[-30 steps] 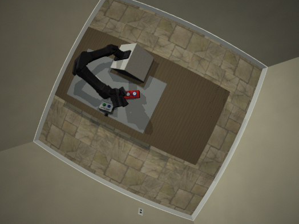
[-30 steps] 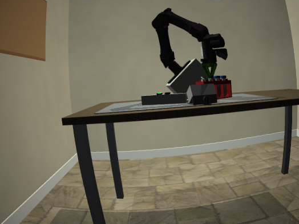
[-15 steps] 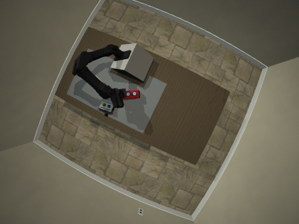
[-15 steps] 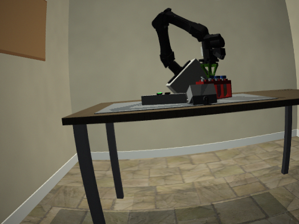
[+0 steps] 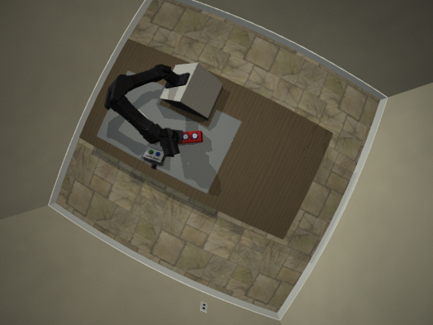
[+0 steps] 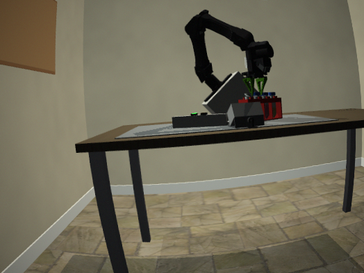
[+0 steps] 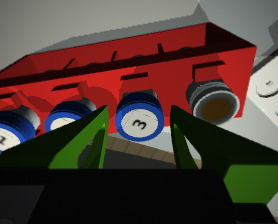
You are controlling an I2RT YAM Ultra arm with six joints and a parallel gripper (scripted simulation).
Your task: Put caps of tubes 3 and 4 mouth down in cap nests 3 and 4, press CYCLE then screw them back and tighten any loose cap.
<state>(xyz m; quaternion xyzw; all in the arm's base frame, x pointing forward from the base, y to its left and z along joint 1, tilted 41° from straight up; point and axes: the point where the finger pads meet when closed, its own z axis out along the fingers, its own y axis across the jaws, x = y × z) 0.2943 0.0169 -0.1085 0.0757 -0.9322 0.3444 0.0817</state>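
The red decapping station (image 7: 125,65) fills the wrist view and shows in the top and exterior views (image 5: 192,136) (image 6: 265,106). The blue cap with a white dot marked 3 (image 7: 139,119) sits on tube 3. My gripper (image 7: 139,112) is open and straddles this cap, with a gap between each green finger and the cap. Tube 4 (image 7: 212,102) to its right stands uncapped, its open mouth showing amber liquid. Caps 2 (image 7: 67,117) and 1 (image 7: 12,132) sit on their tubes at the left. Cap 4 is not in view. In the side view my gripper (image 6: 254,85) hangs just over the station.
The small desk (image 5: 154,155) with the green key (image 5: 151,152) and the blue key (image 5: 158,154) stands close beside the arm's wrist. The dark cap tray console (image 6: 199,120) shows a lit green lamp (image 6: 194,113). A large grey box (image 5: 194,89) stands behind the station.
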